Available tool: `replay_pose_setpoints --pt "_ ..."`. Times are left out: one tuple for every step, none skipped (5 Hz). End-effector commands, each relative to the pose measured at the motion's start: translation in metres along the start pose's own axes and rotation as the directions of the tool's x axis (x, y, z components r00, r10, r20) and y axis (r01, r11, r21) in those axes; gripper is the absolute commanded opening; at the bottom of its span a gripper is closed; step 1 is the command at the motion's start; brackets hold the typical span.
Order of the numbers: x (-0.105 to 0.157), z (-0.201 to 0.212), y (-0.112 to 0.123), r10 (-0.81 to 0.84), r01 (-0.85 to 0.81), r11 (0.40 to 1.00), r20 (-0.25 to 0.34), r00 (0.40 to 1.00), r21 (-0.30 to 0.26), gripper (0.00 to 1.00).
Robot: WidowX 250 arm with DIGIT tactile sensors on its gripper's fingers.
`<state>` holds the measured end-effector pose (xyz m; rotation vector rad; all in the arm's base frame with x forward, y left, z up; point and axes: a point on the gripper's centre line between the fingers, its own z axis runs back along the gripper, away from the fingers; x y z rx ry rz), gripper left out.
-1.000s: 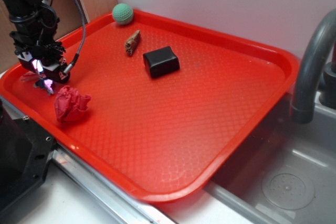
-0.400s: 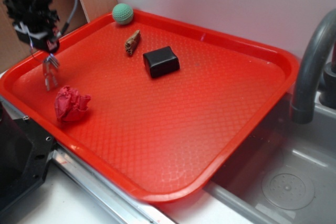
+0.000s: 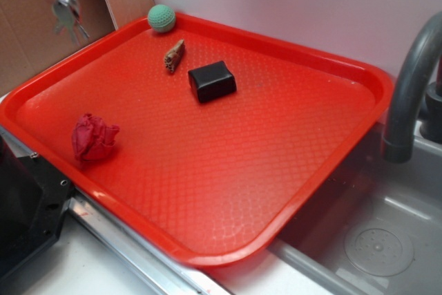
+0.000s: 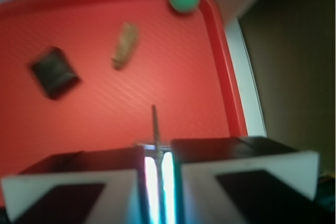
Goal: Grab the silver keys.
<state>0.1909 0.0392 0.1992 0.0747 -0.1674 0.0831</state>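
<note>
Silver keys (image 3: 68, 13): now dangling clear above the red tray (image 3: 359, 112) at its 10 o'clock corner, pinched in the closed hand (image 4: 156, 153), which has risen almost out of frame since a second ago; grab judged accomplished, red crumpled cloth (image 3: 94, 137) left behind.
</note>
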Motion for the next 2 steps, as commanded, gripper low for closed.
replay_pose_setpoints --pt "0.0186 0.0595 -0.0405 -0.08 0.082 0.996 0.069 0.994 -0.036 0.0" --pt "0.0151 0.0558 -0.0423 -0.07 0.071 0.997 0.042 0.997 -0.027 0.0"
